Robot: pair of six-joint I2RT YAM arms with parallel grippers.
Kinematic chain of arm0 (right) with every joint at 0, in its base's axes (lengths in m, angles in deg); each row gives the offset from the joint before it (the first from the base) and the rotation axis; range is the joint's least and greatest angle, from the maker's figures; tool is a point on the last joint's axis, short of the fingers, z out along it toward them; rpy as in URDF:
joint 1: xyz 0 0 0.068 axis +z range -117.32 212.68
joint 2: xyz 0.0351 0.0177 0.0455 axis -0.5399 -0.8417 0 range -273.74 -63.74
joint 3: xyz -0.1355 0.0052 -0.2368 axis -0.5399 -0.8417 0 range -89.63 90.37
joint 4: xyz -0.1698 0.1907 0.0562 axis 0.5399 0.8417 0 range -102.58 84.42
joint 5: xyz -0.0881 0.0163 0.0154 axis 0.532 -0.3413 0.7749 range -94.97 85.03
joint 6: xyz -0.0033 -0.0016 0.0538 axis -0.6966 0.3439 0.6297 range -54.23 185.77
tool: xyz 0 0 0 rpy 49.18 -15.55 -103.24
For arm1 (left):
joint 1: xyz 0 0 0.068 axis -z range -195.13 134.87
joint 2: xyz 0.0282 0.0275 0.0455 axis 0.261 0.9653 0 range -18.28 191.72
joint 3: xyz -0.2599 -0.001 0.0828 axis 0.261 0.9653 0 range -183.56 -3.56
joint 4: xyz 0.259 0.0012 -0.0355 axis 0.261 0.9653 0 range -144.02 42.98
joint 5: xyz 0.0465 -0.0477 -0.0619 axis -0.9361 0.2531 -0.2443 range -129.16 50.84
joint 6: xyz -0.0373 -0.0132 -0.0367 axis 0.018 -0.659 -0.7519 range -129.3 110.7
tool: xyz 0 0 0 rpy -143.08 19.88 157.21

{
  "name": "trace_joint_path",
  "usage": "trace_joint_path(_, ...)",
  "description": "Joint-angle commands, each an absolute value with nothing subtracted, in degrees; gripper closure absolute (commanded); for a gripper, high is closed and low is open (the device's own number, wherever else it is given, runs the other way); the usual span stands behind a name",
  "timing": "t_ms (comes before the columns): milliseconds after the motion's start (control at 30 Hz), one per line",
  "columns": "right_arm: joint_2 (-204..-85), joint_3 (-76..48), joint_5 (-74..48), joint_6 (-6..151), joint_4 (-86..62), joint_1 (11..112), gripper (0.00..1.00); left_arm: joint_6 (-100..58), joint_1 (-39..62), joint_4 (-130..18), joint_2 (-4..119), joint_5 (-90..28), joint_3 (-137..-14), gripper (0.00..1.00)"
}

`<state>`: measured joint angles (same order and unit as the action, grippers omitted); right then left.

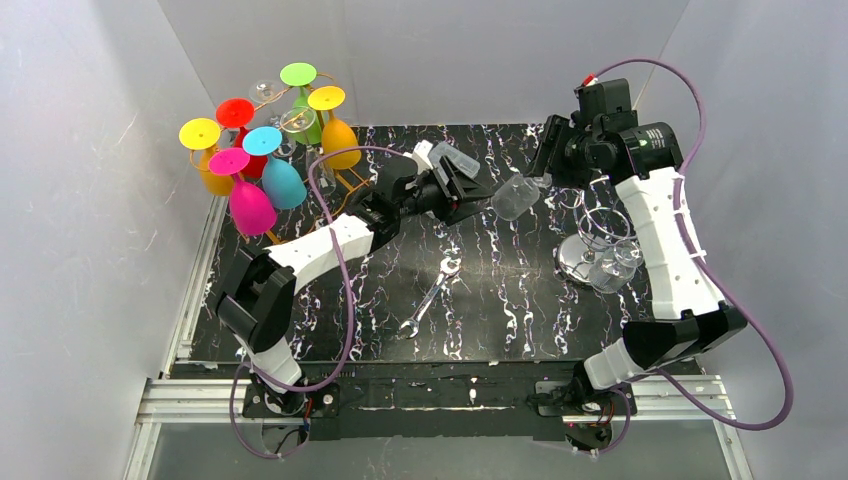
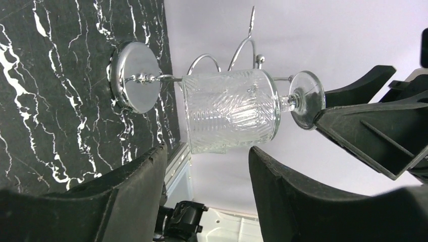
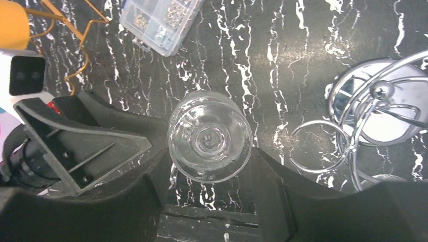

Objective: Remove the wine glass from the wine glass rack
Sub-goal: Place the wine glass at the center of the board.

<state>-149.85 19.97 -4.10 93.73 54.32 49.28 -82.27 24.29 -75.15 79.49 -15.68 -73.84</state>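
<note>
Wine glass (image 1: pixel 515 197) off the wine glass rack (image 1: pixel 592 240), held in the air between the two arms.

It hangs upside down, tilted, above the middle of the tabletop (image 1: pixel 500 310). Its foot end is at the right tool (image 1: pixel 538 182), whose fingers stand partly apart, closed on the glass. The left tool (image 2: pixel 207 154) faces the bowl from the other side, fingers spread just short of it, holding nothing. The chrome rack stands to the right with a second clear glass (image 1: pixel 612 266) on it. A wrench (image 1: pixel 430 300) lies near centre. Coloured glasses (image 1: pixel 262 170) hang on an orange rack (image 1: pixel 352 182) at back left.
</note>
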Motion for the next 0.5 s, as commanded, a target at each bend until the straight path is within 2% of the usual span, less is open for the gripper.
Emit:
trace_joint_path(0,-150.54,24.36,-8.02,96.14,50.27,49.14,0.75,-85.98,23.63,-81.86,75.96,-13.60,-72.35,0.43)
trace_joint_path(467,-150.94,25.79,-12.72,98.59,49.24,48.26,0.75,-92.41,23.45,-90.02,76.10,-12.05,-70.36,0.49)
